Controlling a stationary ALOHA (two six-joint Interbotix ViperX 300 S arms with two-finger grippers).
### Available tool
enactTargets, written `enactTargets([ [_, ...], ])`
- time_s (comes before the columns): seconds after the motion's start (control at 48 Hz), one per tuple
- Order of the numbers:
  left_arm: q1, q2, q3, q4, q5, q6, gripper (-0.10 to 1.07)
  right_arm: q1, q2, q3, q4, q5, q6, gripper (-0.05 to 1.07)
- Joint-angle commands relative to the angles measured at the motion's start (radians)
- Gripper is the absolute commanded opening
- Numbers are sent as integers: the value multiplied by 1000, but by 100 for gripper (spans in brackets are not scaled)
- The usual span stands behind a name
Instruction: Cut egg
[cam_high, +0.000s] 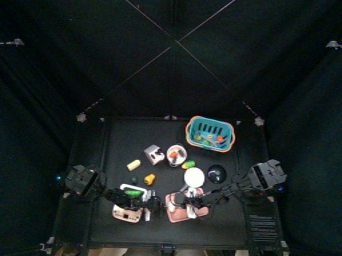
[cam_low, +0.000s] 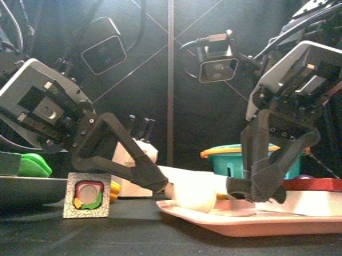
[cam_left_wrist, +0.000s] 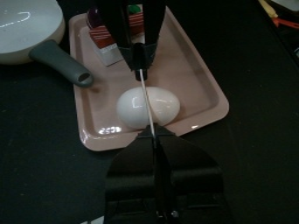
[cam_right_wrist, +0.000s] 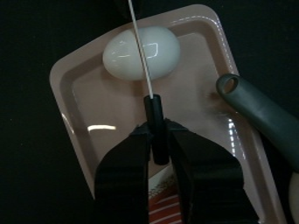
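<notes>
A white egg (cam_left_wrist: 149, 105) lies on a pink tray (cam_left_wrist: 201, 79). A knife runs across the egg's top, its thin blade (cam_left_wrist: 147, 103) seen edge-on. My left gripper (cam_left_wrist: 158, 144) is shut on the blade's tip end. My right gripper (cam_right_wrist: 152, 131) is shut on the knife's black handle (cam_right_wrist: 151, 112) on the egg's other side. The right wrist view shows the egg (cam_right_wrist: 140, 52) under the blade on the tray (cam_right_wrist: 100, 114). In the front view the egg (cam_low: 198, 187) sits between both grippers on the tray (cam_low: 234, 220).
A white pan (cam_left_wrist: 24, 31) with a grey handle (cam_left_wrist: 65, 66) overlaps the tray's edge. A teal basket (cam_high: 209, 130) stands at the back right. Small food pieces (cam_high: 135, 163) lie to the left. A small framed card (cam_low: 87, 193) stands at the front left.
</notes>
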Motion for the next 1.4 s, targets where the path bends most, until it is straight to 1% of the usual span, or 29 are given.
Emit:
enactTargets([
  [0.0, -5, 5, 12, 2, 41, -6, 30, -6, -11, -20, 2, 0, 2, 46],
  [0.375, -5, 9, 11, -2, 75, -6, 30, -5, -11, -21, 6, 0, 2, 46],
  [0.771, 2, 15, 14, -11, 167, -8, 30, -6, 2, -25, 18, 0, 2, 46],
  [1.167, 2, 17, 15, -21, 184, -8, 30, -6, 12, -29, 35, 0, -2, 46],
  [1.375, 2, 17, 14, -29, 230, -8, 30, -6, 15, -40, 41, 0, -2, 46],
])
